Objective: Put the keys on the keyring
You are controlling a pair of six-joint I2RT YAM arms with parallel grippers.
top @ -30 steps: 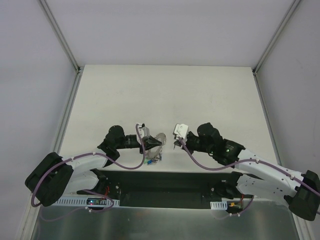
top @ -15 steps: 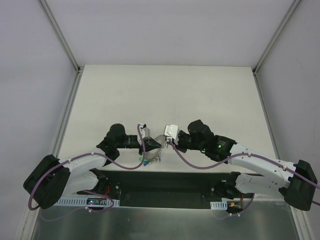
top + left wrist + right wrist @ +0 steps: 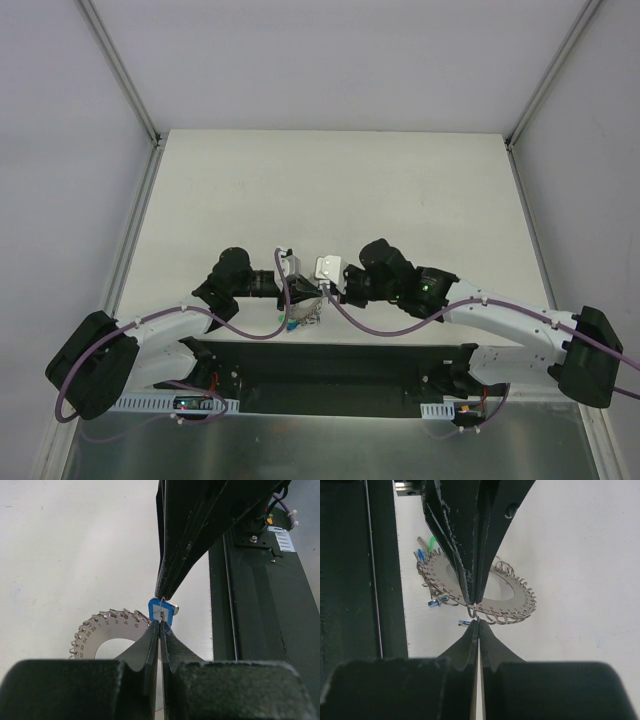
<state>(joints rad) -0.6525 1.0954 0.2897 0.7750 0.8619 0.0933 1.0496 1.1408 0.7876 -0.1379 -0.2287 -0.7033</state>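
The keyring (image 3: 517, 599), a flat silvery disc with numbered wire loops round its rim, hangs tilted above the table between both grippers (image 3: 314, 304). My left gripper (image 3: 160, 623) is shut on the ring's rim; in the right wrist view its fingers (image 3: 470, 575) come down from the top onto that rim. My right gripper (image 3: 478, 621) is shut, pressed tip to tip against a loop at the ring's near edge. Keys hang from loops: a blue one (image 3: 434, 603) and a green one (image 3: 433, 542).
A black base rail (image 3: 330, 365) runs along the near edge just behind the ring, and shows as a dark bar at the right (image 3: 260, 605). White tabletop (image 3: 330, 190) stretches away to the far wall, with metal frame posts (image 3: 135, 200) at both sides.
My right arm has swung left until its gripper tip meets the keyring held by the left gripper. The left arm has barely moved. Both grippers stayed shut.
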